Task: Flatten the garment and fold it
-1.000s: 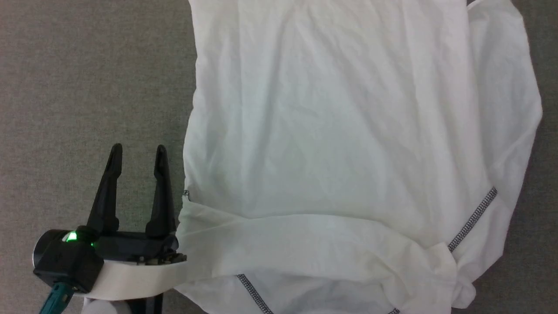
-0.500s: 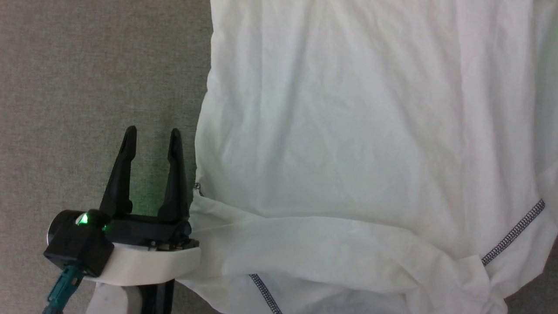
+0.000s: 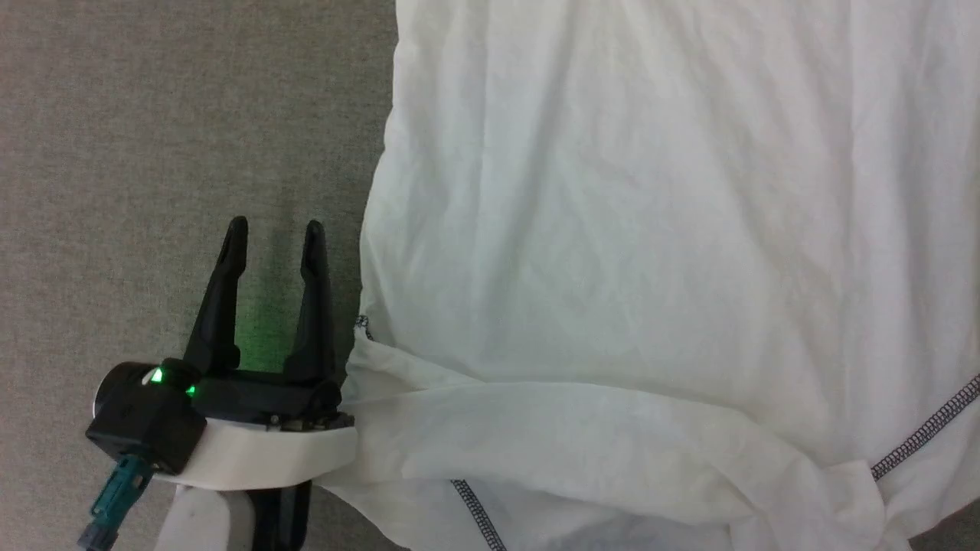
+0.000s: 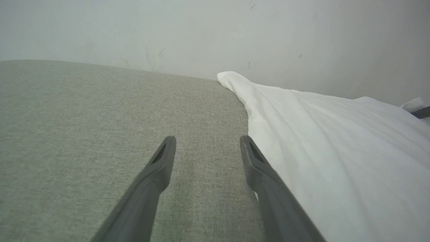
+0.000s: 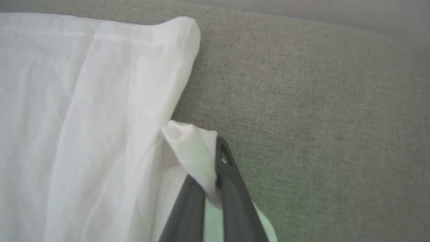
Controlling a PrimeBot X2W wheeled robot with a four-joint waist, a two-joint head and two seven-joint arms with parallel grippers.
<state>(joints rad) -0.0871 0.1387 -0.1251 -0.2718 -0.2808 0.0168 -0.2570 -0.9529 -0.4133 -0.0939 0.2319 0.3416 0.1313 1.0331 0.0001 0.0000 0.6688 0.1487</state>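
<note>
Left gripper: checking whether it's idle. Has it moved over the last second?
Cannot tell: the whole head view shifted, so the camera moved. Against the garment beside it, the left gripper sits about where it did.

surface — grey woven top [image 3: 153, 115] lying flat and level | on it — white shirt [image 3: 651, 229] lying spread and wrinkled, covering the right part | sleeve [image 3: 574, 428] lying folded across the shirt's near end
</note>
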